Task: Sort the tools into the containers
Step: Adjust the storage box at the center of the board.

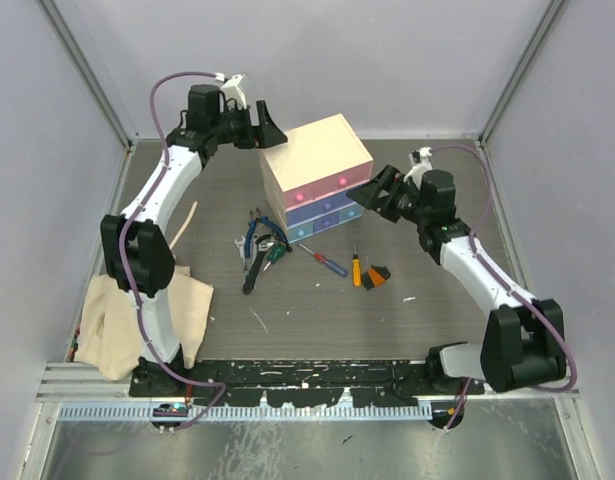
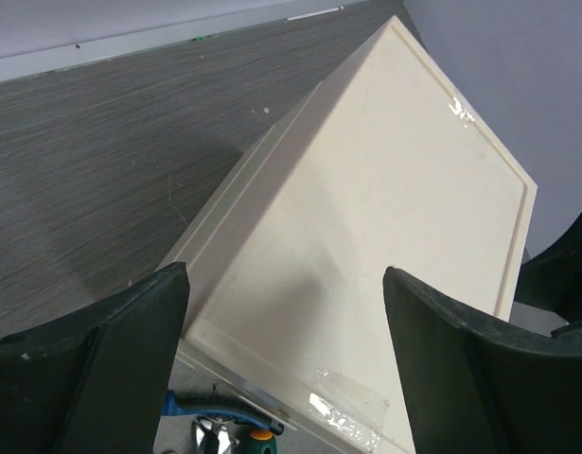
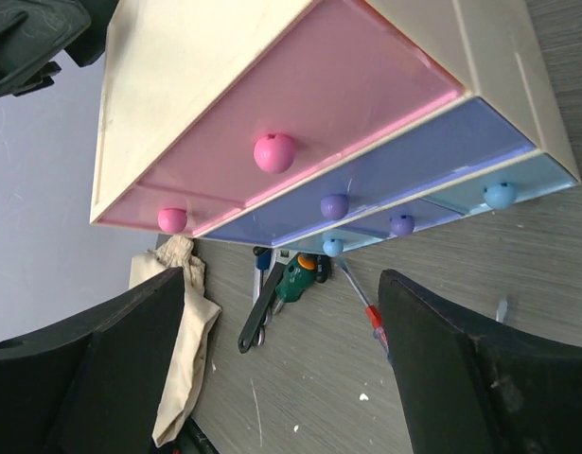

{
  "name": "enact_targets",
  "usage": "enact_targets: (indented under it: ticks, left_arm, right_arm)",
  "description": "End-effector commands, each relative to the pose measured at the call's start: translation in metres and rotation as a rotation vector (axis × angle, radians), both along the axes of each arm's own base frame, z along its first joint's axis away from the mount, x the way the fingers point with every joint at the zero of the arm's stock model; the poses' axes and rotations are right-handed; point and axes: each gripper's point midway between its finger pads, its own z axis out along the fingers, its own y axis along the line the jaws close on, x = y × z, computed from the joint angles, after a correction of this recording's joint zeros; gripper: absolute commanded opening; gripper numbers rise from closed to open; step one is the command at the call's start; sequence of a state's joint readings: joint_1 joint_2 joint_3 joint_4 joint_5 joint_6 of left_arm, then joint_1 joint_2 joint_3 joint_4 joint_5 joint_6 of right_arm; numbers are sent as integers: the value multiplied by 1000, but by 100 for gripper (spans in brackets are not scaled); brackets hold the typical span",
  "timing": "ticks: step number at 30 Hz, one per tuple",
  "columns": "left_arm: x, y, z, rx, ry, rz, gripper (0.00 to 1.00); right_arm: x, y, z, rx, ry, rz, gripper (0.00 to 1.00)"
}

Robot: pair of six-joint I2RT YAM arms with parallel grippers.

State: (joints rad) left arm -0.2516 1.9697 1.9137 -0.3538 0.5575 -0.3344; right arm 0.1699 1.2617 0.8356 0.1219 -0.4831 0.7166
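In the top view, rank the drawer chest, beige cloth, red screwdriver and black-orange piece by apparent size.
1. drawer chest and beige cloth: look alike; the left arm hides part of the cloth, so unranked
2. red screwdriver
3. black-orange piece

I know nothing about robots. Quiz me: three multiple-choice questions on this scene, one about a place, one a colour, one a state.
1. Where do the tools lie? A) on the table in front of the chest; B) on top of the chest; C) in a bucket.
2. What colour are the top drawers? A) blue; B) pink; C) green.
3. How are the right arm's fingers? A) shut tight; B) shut on a tool; C) open, holding nothing.
Answers: 1 A, they lie scattered before the drawer fronts; 2 B, the top row shows pink; 3 C, they stand wide apart with nothing between.
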Motion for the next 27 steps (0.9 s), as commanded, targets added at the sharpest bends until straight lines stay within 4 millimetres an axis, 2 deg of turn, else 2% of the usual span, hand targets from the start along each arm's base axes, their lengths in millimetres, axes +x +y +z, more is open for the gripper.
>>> enact_targets:
  ticks: [1,8,17,21,27]
  left_arm:
    - [-18,-3,14,-25,-34,-74,82]
    - [-37,1,14,-25,-18,-80,72]
    - [-60,8,16,-19,-8,-67,66]
    - [-67,17,14,11,-11,-28,67]
    - [-67,35,11,74,-19,65,77]
  right_arm:
    - [25,19,48,50,-156,39,87]
    - [57,29,46,53,-161,54,78]
    - [88,41,50,37,-174,101,78]
    - [103,48,51,30,-179,113,77]
    - [128,46,54,-19,-197,91,77]
